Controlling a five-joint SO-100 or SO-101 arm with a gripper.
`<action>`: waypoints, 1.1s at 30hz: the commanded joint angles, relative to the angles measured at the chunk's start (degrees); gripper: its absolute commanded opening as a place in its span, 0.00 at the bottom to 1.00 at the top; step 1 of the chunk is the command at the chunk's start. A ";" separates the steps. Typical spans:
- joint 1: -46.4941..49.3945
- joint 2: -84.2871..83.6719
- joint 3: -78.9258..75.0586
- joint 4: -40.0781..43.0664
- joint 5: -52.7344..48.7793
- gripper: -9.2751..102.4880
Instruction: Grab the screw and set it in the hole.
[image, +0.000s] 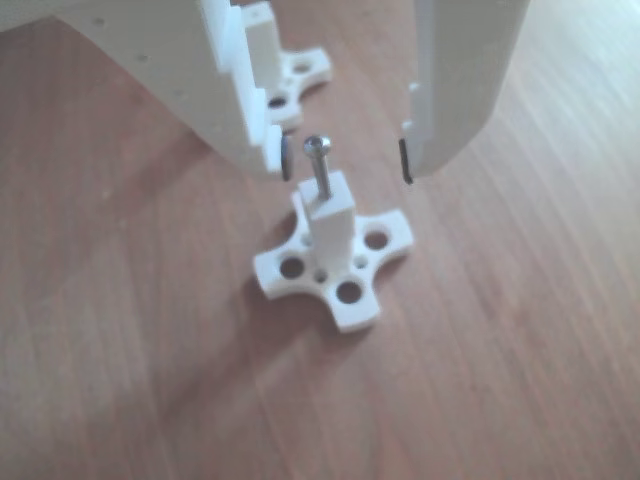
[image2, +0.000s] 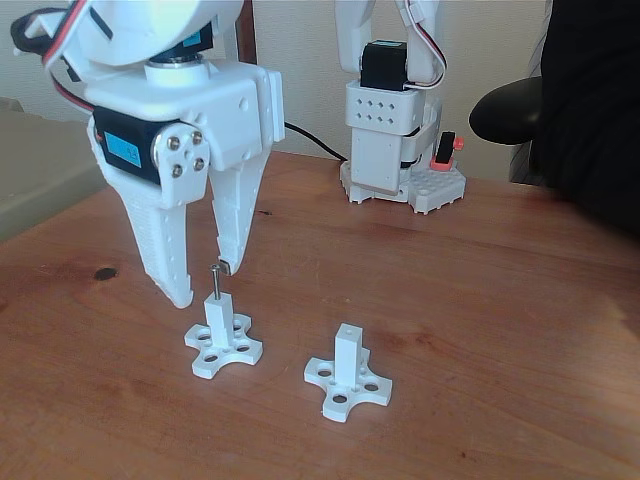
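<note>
Gripper: in the other view the gripper (image: 345, 160) comes down from the top edge, its two white fingers partly open and gripping nothing; in the fixed view the gripper (image2: 205, 283) hangs at left centre, fingertips pointing down at the table.
Screw: the screw (image: 320, 168) stands upright, its lower end sunk in the top of the post and its rounded head up; in the fixed view the screw (image2: 216, 281) shows as a thin dark pin above the left post.
Screw against gripper: the head sits in the gap between the fingertips, nearer the left finger in the other view, touching neither as far as can be seen.
Hole: the hole itself is hidden by the screw shaft at the end face of the white post (image: 329, 215).
Post base: the cross-shaped base (image: 350, 300) lies flat on the wooden table (image: 520, 350), lower centre.
Second post: another white post (image2: 348, 350) stands to the right in the fixed view, well apart.
</note>
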 joint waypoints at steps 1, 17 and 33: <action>-0.44 1.14 -5.27 -0.26 0.26 0.21; -0.88 0.00 -5.89 -0.53 0.53 0.21; -0.88 -0.26 -6.33 -0.62 0.70 0.21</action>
